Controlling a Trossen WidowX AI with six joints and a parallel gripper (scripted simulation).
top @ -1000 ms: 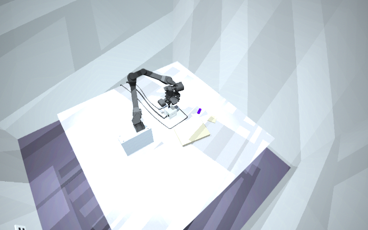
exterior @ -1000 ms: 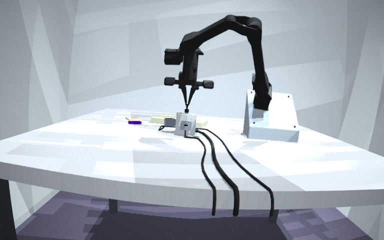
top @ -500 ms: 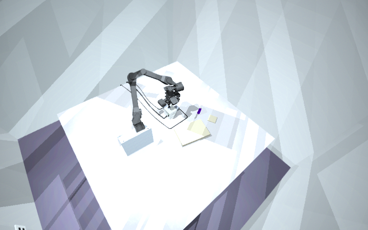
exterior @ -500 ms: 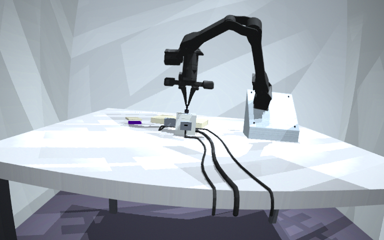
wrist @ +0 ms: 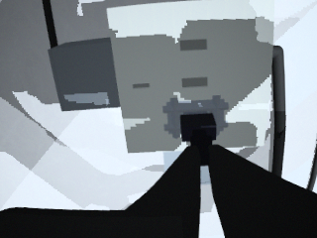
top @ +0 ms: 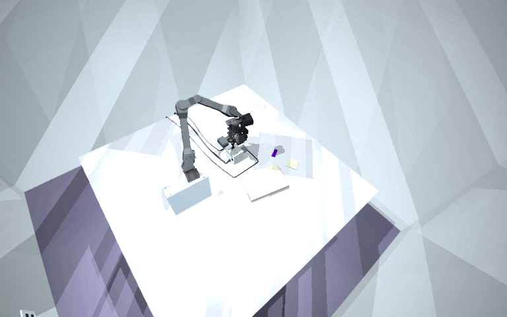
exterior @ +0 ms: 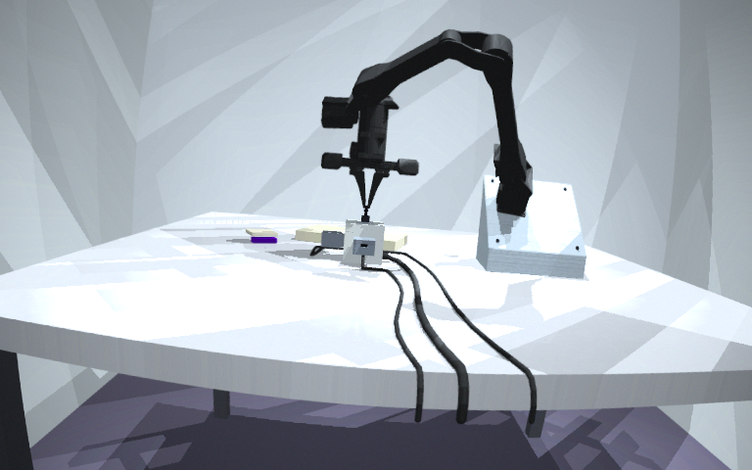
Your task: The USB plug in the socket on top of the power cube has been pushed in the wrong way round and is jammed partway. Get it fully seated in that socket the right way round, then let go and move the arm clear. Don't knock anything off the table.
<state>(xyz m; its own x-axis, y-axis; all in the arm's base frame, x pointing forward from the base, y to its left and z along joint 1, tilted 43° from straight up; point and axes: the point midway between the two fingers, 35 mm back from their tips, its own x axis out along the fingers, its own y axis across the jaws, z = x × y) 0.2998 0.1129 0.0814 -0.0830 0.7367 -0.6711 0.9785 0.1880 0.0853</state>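
The USB plug (exterior: 365, 217) (wrist: 198, 126) is held between the tips of the fingers (top: 232, 145) (exterior: 365, 209), which are nearly closed, with only the plug's narrow thickness kept between them. It is located at the top face of the power cube (top: 237, 156) (exterior: 352, 255) (wrist: 149, 114), directly below the fingers, and its insertion axis appears upright, roughly in line with them. In the wrist view, the broad side of its dark body is seen running sideways, parallel to the two larger slots (wrist: 193, 45) (wrist: 194, 81) beyond it; by that cue, little correction in heading seems to be needed, though a half turn would look much the same. The coming move is therefore judged to turn on that upright line: straight up if the plug is still to be freed and turned, straight down if the right face is already presented. Which of these applies cannot be told, since the metal tongue and the socket mouth are hidden by the plug's body and the fingers. The depth of seating is likewise not shown. In the top view the plug is lost among the dark parts of the gripper, and in the exterior view it is too small for any face marking to be read.
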